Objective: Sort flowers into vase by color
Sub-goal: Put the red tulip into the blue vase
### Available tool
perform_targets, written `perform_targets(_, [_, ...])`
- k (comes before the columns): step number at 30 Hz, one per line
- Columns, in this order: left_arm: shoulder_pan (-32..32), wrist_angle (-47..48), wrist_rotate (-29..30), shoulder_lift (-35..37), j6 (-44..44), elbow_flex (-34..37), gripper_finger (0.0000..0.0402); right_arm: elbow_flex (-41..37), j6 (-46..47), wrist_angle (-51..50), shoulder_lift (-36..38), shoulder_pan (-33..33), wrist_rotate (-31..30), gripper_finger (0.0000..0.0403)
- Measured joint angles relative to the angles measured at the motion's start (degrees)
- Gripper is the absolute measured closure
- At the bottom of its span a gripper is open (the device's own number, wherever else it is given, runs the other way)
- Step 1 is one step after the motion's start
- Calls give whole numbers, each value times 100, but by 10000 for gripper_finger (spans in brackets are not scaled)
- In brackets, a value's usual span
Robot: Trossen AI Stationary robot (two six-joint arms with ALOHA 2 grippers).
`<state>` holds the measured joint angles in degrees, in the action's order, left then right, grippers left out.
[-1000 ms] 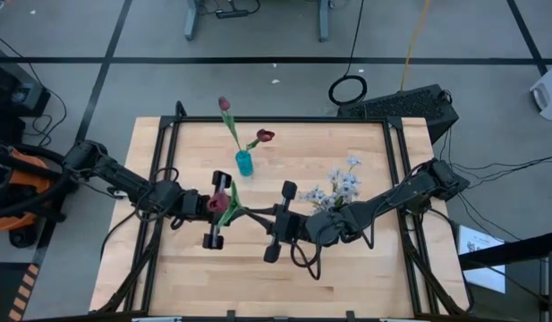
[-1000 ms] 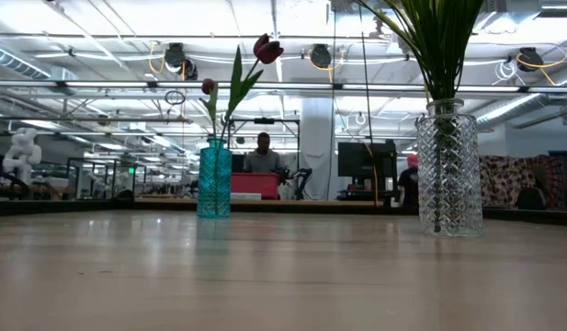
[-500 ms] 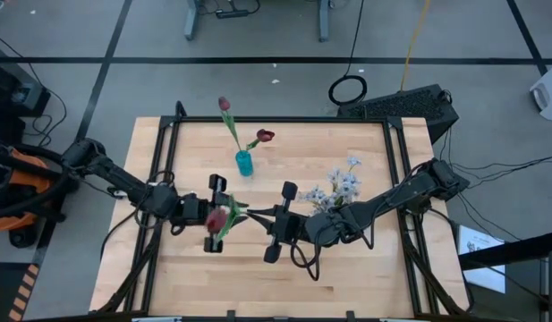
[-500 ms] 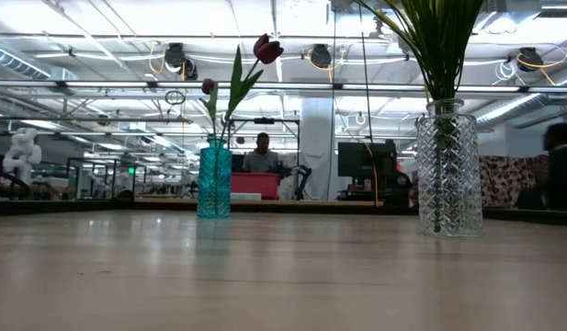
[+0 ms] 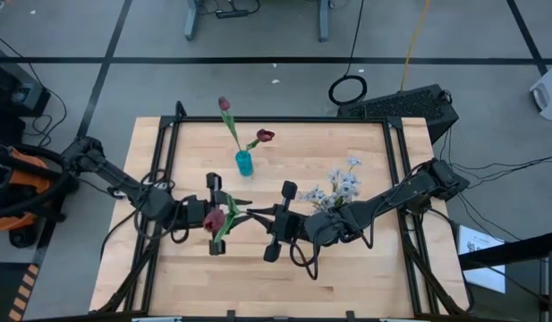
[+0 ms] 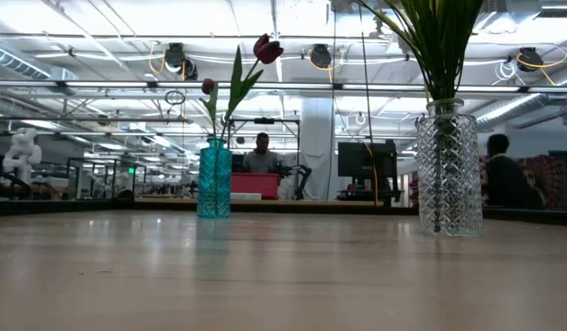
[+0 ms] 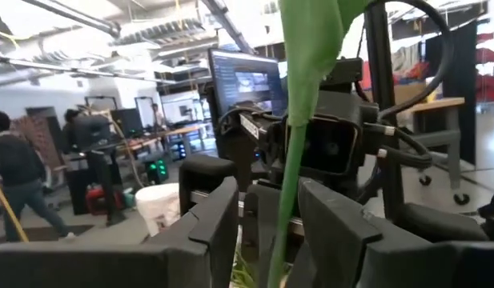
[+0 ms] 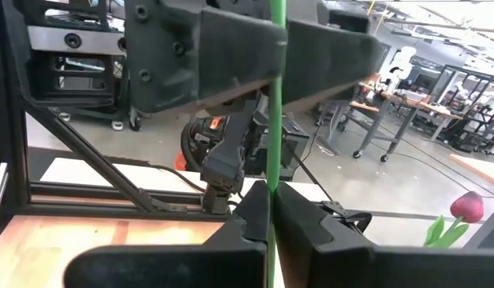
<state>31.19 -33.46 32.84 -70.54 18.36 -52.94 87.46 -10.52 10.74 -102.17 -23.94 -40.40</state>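
Passing a red tulip (image 5: pixel 216 218) from one arm to the other is what we think is going on here, so both grippers meet over the middle of the wooden table (image 5: pixel 365 268). Our right gripper (image 8: pixel 271 210) is pinched tight on the thin green stem. Our left gripper (image 7: pixel 267 216) has its fingers a little apart, with the stem running between them, so it does not look like it grips the flower. The red bud sits right by the left gripper, pointing away from the right one. Two more red tulips stand in the small blue vase (image 5: pixel 244 163) nearby. White flowers (image 5: pixel 341 187) fill the clear glass vase (image 6: pixel 448 170), so the colors stay apart.
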Motion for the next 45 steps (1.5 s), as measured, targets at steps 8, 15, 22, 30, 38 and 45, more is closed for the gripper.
perform_targets(8, [370, -66, 519, -4, 394, -5, 268, 0, 9, -1, 0, -2, 0, 403])
perform_targets(15, [496, -259, 529, -4, 615, -5, 305, 0, 90, -33, 0, 0, -2, 403])
perform_targets(22, [495, -255, 533, -4, 657, -5, 333, 0, 90, -33, 2, 4, 0, 402])
perform_targets(30, [495, -307, 533, -4, 860, -5, 366, 0, 87, -33, 2, 4, 3, 402])
perform_targets(38, [495, -309, 543, -3, 944, -5, 394, 0, 153, -35, 2, 5, -3, 353])
perform_targets(45, [506, -305, 978, 440, 1397, -3, 394, -4, 174, -40, 27, -242, -443, 273])
